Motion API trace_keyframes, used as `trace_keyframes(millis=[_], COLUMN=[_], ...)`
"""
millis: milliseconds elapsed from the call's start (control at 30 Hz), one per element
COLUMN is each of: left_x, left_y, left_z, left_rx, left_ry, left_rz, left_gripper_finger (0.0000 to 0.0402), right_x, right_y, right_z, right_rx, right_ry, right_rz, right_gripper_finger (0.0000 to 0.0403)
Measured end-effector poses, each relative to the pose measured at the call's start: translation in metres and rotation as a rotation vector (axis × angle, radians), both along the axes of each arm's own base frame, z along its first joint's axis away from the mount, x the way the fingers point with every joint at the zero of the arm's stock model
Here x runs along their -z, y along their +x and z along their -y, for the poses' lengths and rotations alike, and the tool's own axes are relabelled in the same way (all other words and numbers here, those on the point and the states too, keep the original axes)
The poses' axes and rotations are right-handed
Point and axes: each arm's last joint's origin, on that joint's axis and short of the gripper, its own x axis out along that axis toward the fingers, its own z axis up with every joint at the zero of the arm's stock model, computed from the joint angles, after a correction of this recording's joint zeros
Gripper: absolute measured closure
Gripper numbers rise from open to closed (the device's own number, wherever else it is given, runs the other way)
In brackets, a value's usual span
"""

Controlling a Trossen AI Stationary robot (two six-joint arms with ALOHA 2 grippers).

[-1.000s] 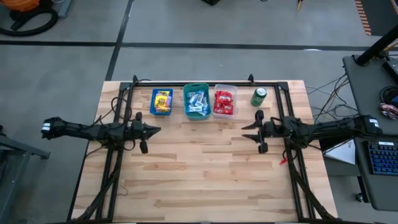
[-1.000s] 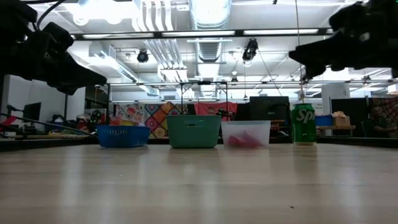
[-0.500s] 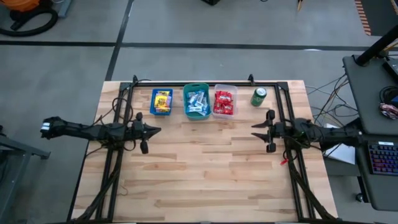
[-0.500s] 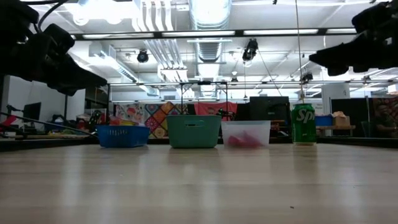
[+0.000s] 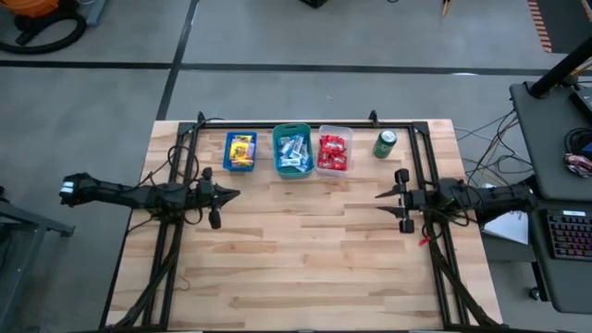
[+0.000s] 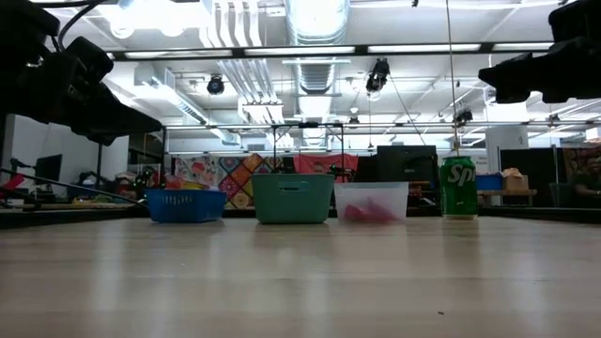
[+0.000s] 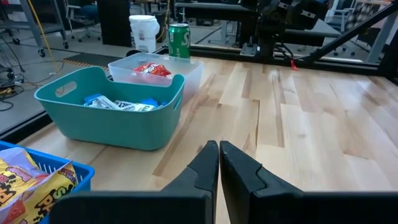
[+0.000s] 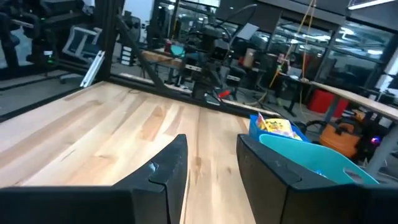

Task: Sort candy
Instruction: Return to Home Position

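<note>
two grippers raised, candy sorted in three bins

high view: the left gripper (image 5: 231,193) and the right gripper (image 5: 379,195) face each other over the table (image 5: 305,268), well apart. beyond the left gripper's tips, off to one side, stands the blue bin (image 5: 226,153) with yellow candy (image 5: 241,150). near the right gripper stand the clear bin (image 5: 335,128) with red candy (image 5: 333,153) and a green soda can (image 5: 385,143). the teal bin (image 5: 275,153), holding blue-white candy (image 5: 293,153), sits between the other two bins.

low view: both grippers hang above the wood. bins and can stand in a row well beyond and below them.

left wrist view: the left gripper's fingers (image 7: 208,165) meet with no gap and grip nothing. the teal bin lies just ahead.

right wrist view: the right gripper's fingers (image 8: 168,168) stand apart with bare wood between them. the teal and blue bins lie ahead, off to one side.
</note>
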Motion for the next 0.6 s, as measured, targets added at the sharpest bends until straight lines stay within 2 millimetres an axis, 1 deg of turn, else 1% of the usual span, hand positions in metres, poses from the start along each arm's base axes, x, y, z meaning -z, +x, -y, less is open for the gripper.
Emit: trace_keyframes(millis=[100,167,200,267,333,400,600], left_x=[0.0,0.0,0.0,0.0,0.0,0.0,0.0], left_y=[0.0,0.0,0.0,0.0,0.0,0.0,0.0], left_z=[0.0,0.0,0.0,0.0,0.0,0.0,0.0], left_rx=[0.0,0.0,0.0,0.0,0.0,0.0,0.0], left_ry=[0.0,0.0,0.0,0.0,0.0,0.0,0.0], left_rz=[0.0,0.0,0.0,0.0,0.0,0.0,0.0], left_gripper_finger=[0.0402,0.0401,0.0402,0.0402,0.0401,0.0402,0.0402], right_x=[-0.0001,-0.0005,-0.001,-0.0024,-0.003,-0.0028,-0.0019], right_y=[-0.0001,-0.0001,-0.0001,-0.0002,-0.0005,-0.0004,-0.0001], right_z=[-0.0013,-0.001,0.0001,0.0038,0.0058,0.0049,0.0053], right_rx=[-0.005,0.029,0.065,0.163,0.211,0.189,0.164], right_ry=[0.007,0.057,0.115,0.293,0.43,0.445,0.377], right_rz=[0.0,0.003,0.008,0.031,0.051,0.045,0.03], right_gripper_finger=[0.0269,0.0266,0.0266,0.0267,0.027,0.0271,0.0276])
